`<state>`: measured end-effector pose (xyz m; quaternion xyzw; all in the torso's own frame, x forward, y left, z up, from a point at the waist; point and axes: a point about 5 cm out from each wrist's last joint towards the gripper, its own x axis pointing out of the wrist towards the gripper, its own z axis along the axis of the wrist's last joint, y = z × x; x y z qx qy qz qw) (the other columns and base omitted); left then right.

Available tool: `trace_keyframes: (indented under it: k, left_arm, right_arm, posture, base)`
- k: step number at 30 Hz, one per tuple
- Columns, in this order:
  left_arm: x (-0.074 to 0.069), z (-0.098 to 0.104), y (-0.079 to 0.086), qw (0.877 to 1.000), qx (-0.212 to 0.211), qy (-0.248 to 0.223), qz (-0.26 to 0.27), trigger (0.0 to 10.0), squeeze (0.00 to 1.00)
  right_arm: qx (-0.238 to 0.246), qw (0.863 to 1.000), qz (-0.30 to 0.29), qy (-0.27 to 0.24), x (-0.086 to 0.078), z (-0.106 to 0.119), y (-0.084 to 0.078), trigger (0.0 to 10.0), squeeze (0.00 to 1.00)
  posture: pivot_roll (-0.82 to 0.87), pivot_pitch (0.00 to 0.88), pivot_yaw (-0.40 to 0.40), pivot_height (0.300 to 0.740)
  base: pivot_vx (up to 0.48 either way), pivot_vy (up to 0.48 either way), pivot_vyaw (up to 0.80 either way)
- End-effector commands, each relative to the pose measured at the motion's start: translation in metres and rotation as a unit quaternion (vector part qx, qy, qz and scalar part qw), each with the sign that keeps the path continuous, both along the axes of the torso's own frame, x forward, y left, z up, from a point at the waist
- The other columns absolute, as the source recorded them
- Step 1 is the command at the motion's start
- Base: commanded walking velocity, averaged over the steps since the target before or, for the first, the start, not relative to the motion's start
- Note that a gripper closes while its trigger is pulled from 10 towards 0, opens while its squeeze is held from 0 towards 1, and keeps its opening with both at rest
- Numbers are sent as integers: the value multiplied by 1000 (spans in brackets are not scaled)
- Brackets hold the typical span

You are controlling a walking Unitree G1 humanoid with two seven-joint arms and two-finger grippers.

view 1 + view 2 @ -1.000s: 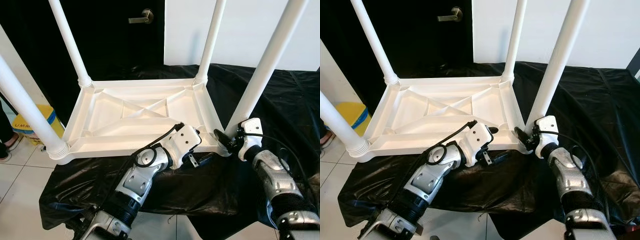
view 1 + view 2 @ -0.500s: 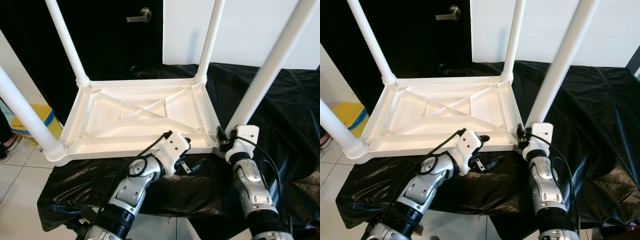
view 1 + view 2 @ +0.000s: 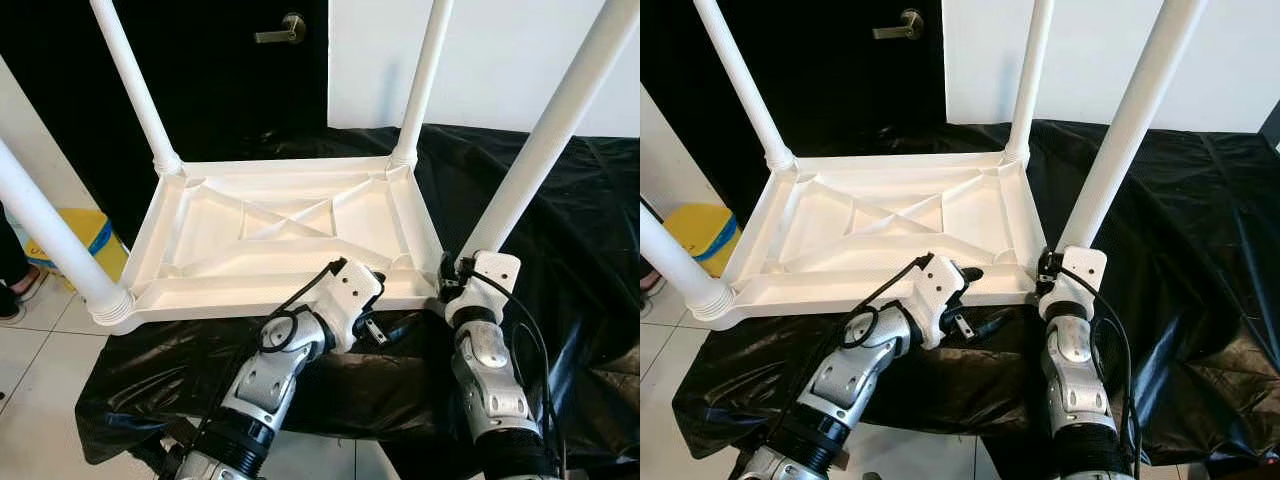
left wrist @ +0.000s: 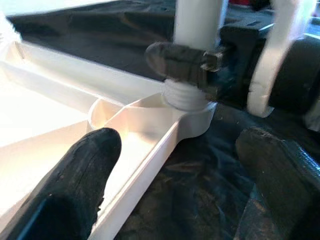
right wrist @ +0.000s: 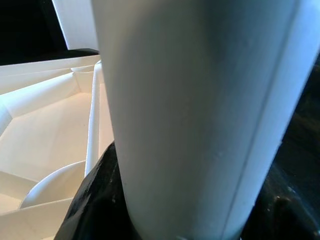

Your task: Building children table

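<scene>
Four legs stand on one tabletop; right fingers clasp one leg, left fingers spread.

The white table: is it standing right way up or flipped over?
Flipped over. The white table lies top-down on the black cloth, ribbed underside showing and legs pointing up; the right pincer grips the near-right leg at its base.
</scene>
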<state>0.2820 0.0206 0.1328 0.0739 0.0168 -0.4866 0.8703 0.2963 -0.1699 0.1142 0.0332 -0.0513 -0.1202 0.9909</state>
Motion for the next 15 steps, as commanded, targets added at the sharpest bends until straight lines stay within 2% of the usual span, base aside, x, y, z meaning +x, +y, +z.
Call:
trace_keyframes:
  k: [1, 4, 5, 6, 7, 11, 15]
  left_arm:
    - [6, -3, 6, 996, 0, 9, 83, 10000, 0]
    - [6, -4, 8, 995, 1, 26, 96, 10000, 0]
    - [6, -5, 9, 994, 2, 34, 101, 10000, 0]
    - [6, -5, 9, 994, 2, 34, 101, 10000, 0]
    - [5, -5, 10, 994, -1, 34, 101, 10000, 0]
    - [2, -4, 10, 996, 7, 14, 91, 10000, 0]
    - [-6, -4, 5, 999, 13, -4, 50, 10000, 0]
  right_arm:
    - [0, 999, -8, 33, -6, -14, -1, 10000, 0]
    - [-2, 1000, 3, 27, -9, -12, -1, 10000, 0]
    - [-5, 1000, 4, 20, -10, -10, -2, 10000, 451]
    - [-5, 1000, 4, 20, -10, -10, -2, 10000, 451]
    - [-7, 1000, 7, 13, -12, -8, -3, 10000, 1000]
    - [-3, 1000, 23, -8, -15, -3, -5, 10000, 1000]
    - [6, 995, 92, -28, -23, 4, -13, 10000, 1000]
  posture:
    - [-128, 23, 0, 740]
    - [-125, 26, -5, 740]
    - [-124, 27, -7, 740]
    - [-124, 27, -7, 740]
    - [-125, 33, -6, 740]
    - [-131, 33, -1, 740]
    - [-155, 39, 7, 740]
  base:
    - [0, 0, 0]
    - [0, 0, 0]
    - [0, 0, 0]
    - [0, 0, 0]
    - [0, 0, 0]
    - [0, 0, 0]
    - [0, 0, 0]
